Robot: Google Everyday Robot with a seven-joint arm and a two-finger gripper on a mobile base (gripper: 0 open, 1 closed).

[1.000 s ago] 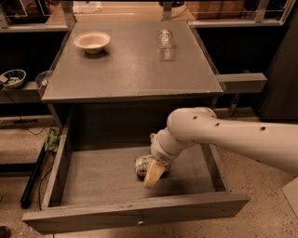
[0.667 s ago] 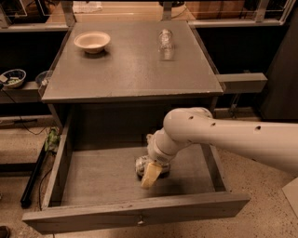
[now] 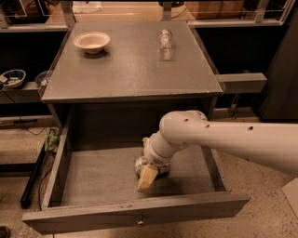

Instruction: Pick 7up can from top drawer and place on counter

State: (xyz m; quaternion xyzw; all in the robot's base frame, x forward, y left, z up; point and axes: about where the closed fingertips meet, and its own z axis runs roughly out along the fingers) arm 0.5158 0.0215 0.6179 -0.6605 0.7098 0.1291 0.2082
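Note:
The top drawer [image 3: 93, 211] of the grey cabinet stands pulled open, its small knob [image 3: 140, 222] on the front panel. The 7up can [image 3: 140, 164], silver with a dented side, sits on the drawer floor near the middle, mostly hidden by my wrist. My gripper [image 3: 146, 175] is down inside the drawer, right at the can, with its tan tip just in front of it. My white arm [image 3: 223, 139] reaches in from the right. The counter [image 3: 130, 74] is the grey top above the drawer.
A cream bowl [image 3: 91, 42] sits at the counter's back left and a clear plastic bottle [image 3: 164, 39] at its back right. A tan surface with metal rails [image 3: 139, 11] lies behind. A bowl [image 3: 12, 77] rests on a low shelf at left.
My gripper and wrist have shifted slightly left and down over the can. The can itself has stayed where it was on the drawer floor.

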